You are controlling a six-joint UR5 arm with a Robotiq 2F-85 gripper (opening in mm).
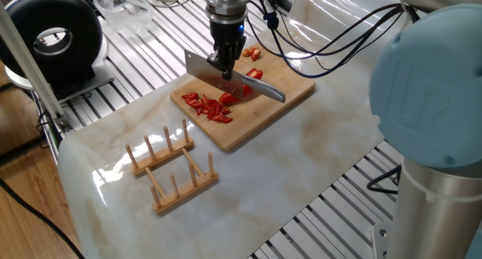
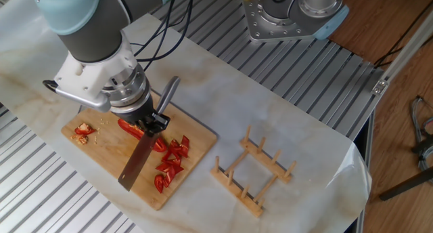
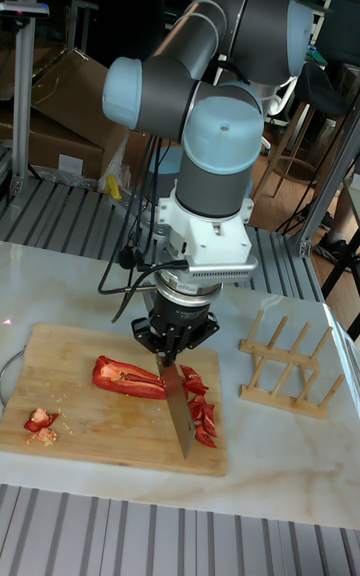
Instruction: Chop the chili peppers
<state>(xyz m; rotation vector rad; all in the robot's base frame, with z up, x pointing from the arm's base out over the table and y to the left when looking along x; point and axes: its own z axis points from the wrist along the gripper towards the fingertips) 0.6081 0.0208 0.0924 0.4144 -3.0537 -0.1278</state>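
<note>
The wooden cutting board (image 2: 101,152) is laid on the marble-patterned table (image 2: 284,124), and a wooden rack (image 2: 252,166) is set close beside it. The gripper (image 3: 176,336) is clamped on the blade of a knife (image 3: 177,406), which is held across the board. An uncut length of the chili peppers (image 3: 128,377) is seen on one side of the blade, cut bits on the other. If the glossy length is rolled by the blade, an uneven cut is judged likely; bits could be pushed off the board's edge.
</note>
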